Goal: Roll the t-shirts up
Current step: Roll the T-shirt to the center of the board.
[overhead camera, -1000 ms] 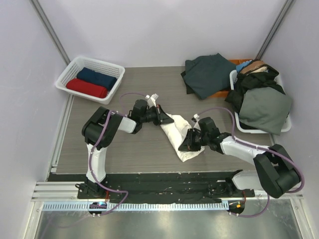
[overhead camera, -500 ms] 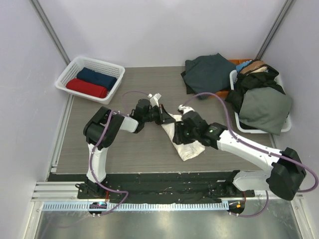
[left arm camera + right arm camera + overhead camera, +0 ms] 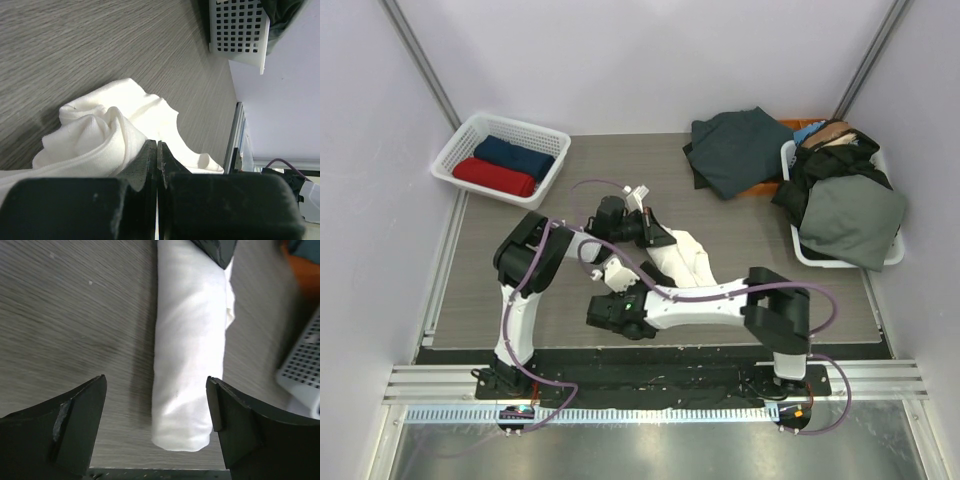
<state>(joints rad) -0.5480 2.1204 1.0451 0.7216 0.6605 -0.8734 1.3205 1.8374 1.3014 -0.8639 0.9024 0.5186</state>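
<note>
The cream-white t-shirt (image 3: 688, 262) lies rolled into a tube on the table; its print does not show. My left gripper (image 3: 658, 238) is shut at the roll's far end, where bunched fabric (image 3: 100, 130) gathers into its closed tips (image 3: 158, 142). My right gripper (image 3: 612, 314) hangs open over the near-left side. In the right wrist view the roll (image 3: 190, 340) lies lengthwise between the wide-apart fingers (image 3: 156, 381), which do not touch it. A red roll (image 3: 492, 177) and a navy roll (image 3: 515, 155) sit in the left basket (image 3: 450, 148).
A dark green garment (image 3: 735, 150) lies at the back of the table. A white basket (image 3: 840, 258) at the right is heaped with dark clothes (image 3: 845, 200). The right arm's forearm (image 3: 710, 305) stretches across the front of the table.
The right gripper let go of the roll's near end, opened wide and swung left across the front. The left gripper stayed shut at the far end.
</note>
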